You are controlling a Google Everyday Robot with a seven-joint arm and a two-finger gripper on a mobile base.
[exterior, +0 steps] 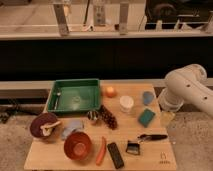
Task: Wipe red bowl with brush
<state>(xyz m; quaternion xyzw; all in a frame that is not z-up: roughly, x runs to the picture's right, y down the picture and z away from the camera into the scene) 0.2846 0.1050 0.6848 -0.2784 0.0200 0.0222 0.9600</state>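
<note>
The red bowl [77,145] is orange-red and stands upright near the table's front edge, left of centre. The brush [141,142] lies flat on the table to the bowl's right, its squarish dark head toward the bowl and its slim black handle pointing right. The white arm links [186,89] and my gripper show at the right edge, above the table's right end. My gripper hangs open well above the table, not near the brush or the bowl.
A black remote-like bar [115,155] and an orange carrot [101,151] lie between bowl and brush. A maroon bowl [44,125], green tray [74,95], grapes [108,117], white cup [126,104], teal sponge [146,117] and blue sponge [148,97] are behind.
</note>
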